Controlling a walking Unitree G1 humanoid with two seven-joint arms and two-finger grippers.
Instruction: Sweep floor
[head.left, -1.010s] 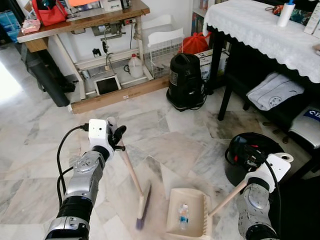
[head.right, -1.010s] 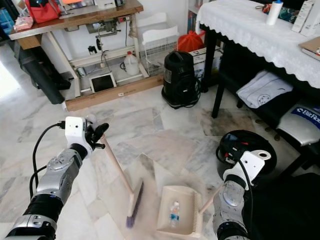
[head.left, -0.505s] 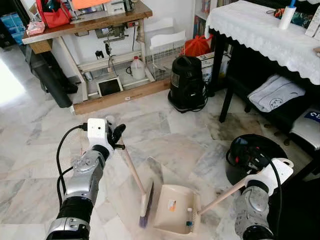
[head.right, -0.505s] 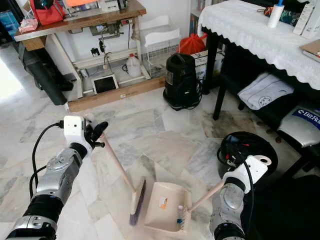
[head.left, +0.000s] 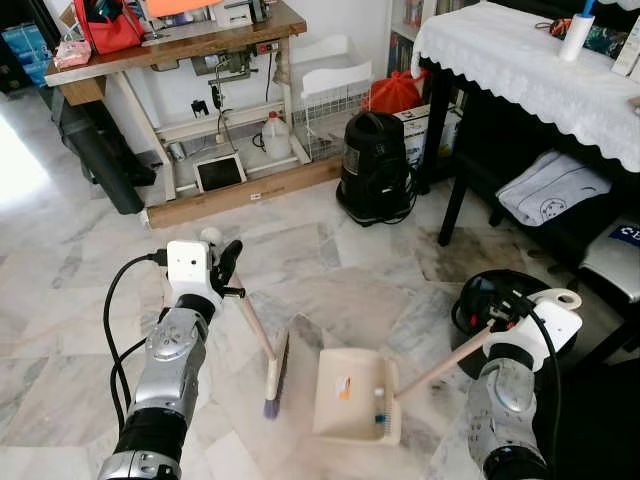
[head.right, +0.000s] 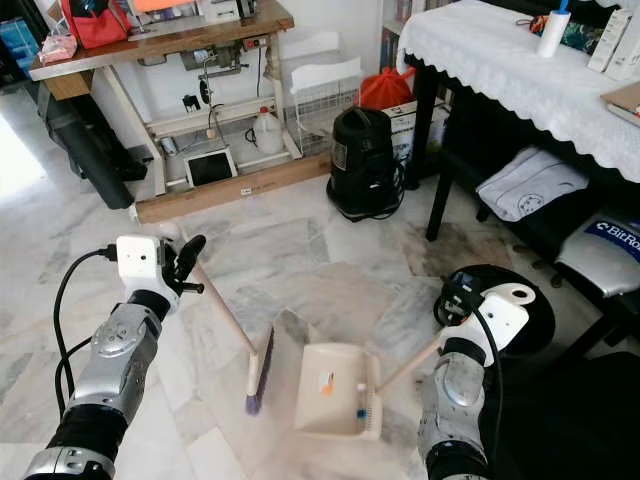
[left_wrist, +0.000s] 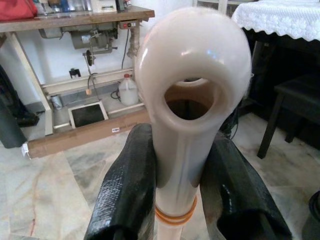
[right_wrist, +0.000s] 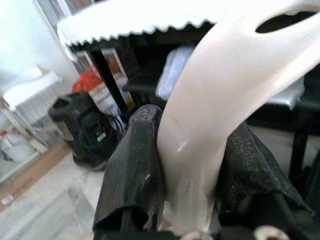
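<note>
While the left gripper (left_wrist: 181, 192) clamps the broom (head.left: 270, 370) near its handle top, slanting the bristles onto the floor (head.left: 80, 300) beside the dustpan (head.left: 352, 395), the right gripper (right_wrist: 187, 165) pinches the dustpan's handle, keeping its mouth toward the bristles to catch debris.

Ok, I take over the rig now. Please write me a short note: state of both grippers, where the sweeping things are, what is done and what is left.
Left gripper: shut on the broom handle, near its top; the brush head is on the marble floor.
Right gripper: shut on the dustpan handle.
Dustpan: tilted up just right of the brush head, its open side facing the brush.
Done: a small bottle and an orange-marked scrap lie in the pan.
Left: check the floor around for more litter, then probably empty the pan.
</note>
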